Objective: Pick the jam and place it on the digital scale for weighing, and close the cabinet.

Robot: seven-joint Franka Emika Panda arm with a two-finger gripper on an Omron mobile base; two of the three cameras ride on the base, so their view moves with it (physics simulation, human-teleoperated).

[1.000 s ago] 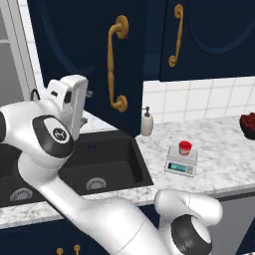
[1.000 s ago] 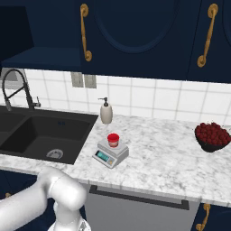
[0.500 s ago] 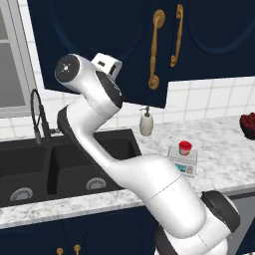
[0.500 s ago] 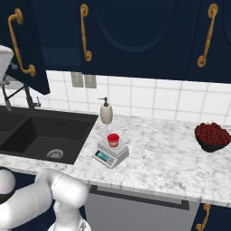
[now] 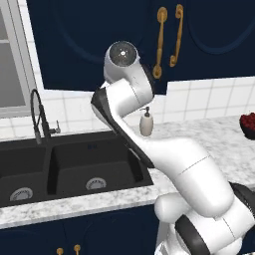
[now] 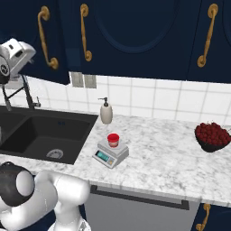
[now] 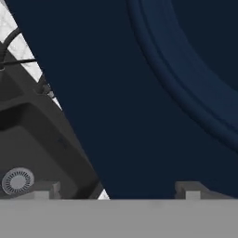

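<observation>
The jam (image 6: 113, 140) sits on the scale (image 6: 111, 154). The jaws are spread apart, right by the cabinet (image 7: 139, 93) door.

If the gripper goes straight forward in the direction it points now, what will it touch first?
Most likely the cabinet: in the hand view its navy door panel stands directly ahead of the gripper, apparently very close. The sink lies off to the side, not in its line.

We can't read a single thing here, tbh. The digital scale (image 6: 111, 154) has its display strip facing front, but no digits come through, and the jam (image 6: 113, 140) sitting on it shows no legible label. No brands or signs anywhere.
</observation>
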